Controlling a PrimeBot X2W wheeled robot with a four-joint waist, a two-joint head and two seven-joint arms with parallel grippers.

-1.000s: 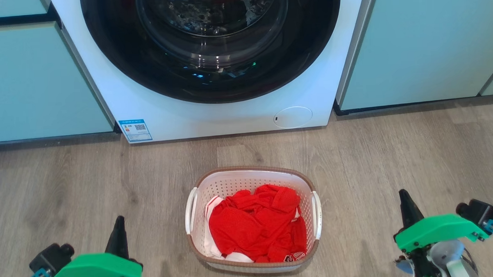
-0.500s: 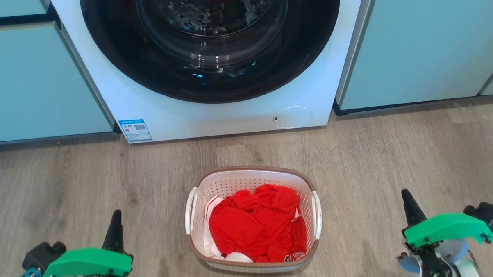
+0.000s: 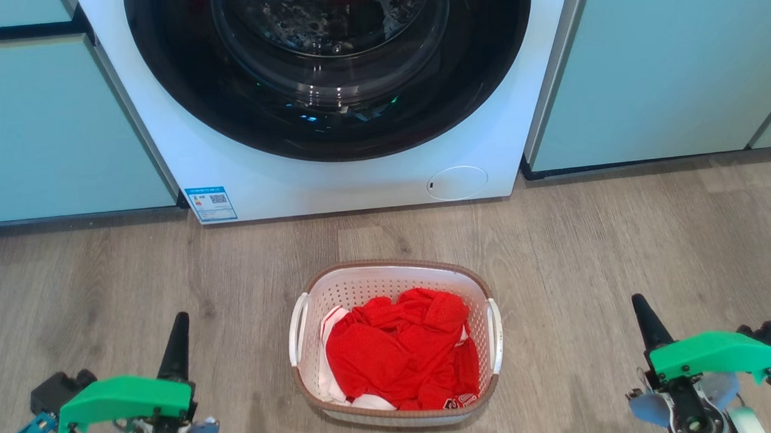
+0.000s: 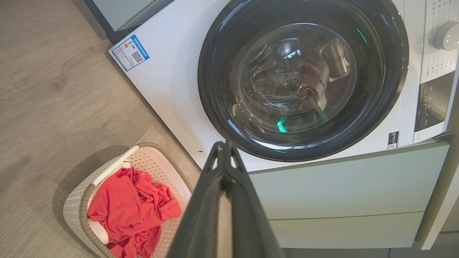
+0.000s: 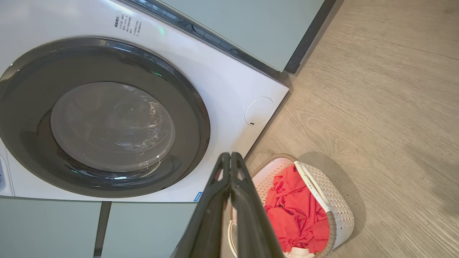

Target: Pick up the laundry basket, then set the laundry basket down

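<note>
No wording can be made out letter for letter. The washing machine (image 3: 359,185) carries a blue label (image 3: 211,204) at the lower left corner of its front. On the label are a QR code (image 3: 219,198) on a white field and lines of print too fine to read. In the right wrist view, short lines of dark characters (image 5: 126,24), possibly Chinese, stand on the white front above the door. In the left wrist view the control panel (image 4: 438,61) bears rows of tiny print, and a small dark sticker (image 4: 393,139) sits on the front near it. The red garment (image 3: 397,357) in the laundry basket (image 3: 393,265) shows white printing (image 3: 454,403) at its near edge, illegible.
</note>
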